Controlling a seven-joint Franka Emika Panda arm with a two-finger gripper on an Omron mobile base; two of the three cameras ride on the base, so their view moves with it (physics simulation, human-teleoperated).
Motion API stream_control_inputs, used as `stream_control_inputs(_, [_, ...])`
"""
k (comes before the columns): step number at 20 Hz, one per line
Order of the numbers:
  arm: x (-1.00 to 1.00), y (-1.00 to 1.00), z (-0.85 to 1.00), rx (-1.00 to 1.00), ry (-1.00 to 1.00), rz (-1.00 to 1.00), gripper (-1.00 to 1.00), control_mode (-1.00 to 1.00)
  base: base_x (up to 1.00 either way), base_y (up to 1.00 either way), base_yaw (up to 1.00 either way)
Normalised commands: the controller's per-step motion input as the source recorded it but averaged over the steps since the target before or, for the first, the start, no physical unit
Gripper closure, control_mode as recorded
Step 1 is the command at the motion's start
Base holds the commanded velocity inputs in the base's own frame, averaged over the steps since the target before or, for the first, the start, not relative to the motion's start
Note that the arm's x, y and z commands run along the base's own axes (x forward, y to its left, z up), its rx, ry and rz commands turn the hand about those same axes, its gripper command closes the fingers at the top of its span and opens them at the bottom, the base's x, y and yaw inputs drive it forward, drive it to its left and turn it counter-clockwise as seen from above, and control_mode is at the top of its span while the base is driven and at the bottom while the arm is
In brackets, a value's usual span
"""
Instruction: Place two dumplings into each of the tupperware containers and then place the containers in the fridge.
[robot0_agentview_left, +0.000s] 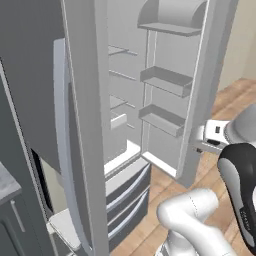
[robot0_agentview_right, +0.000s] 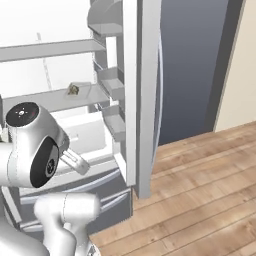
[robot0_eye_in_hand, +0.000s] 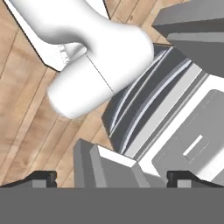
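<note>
Spread wide and empty, gripper (robot0_eye_in_hand: 111, 178) hanging by the open fridge (robot0_agentview_left: 125, 155), one container (robot0_agentview_right: 79, 90) with dumplings (robot0_agentview_right: 73, 89) already shelved inside, doors apparently left ajar for the next.

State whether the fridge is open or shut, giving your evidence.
Open: the fridge door is swung wide, showing its bins and the white interior shelves.

Brightness: I see even, flat rendered light, no glare.
Fridge (robot0_agentview_right: 60, 30): its inside looks washed out white at 10 o'clock in my right base view.
Shadows: soft, on the wood floor (robot0_agentview_right: 200, 180).
Sharpness: slightly soft everywhere; edges undistorted.
</note>
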Motion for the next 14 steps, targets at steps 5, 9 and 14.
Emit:
stream_control_inputs(5, [0.0,0.0,0.0,0.0,0.0,0.0,-1.0,1.0,-0.36,-0.8,-0.28])
stream_control_inputs(9, [0.0,0.0,0.0,0.0,0.0,0.0,-1.0,1.0,0.03,-1.0,-0.22])
stream_control_inputs(14, [0.0,0.0,0.0,0.0,0.0,0.0,-1.0,1.0,0.4,-0.97,-0.3])
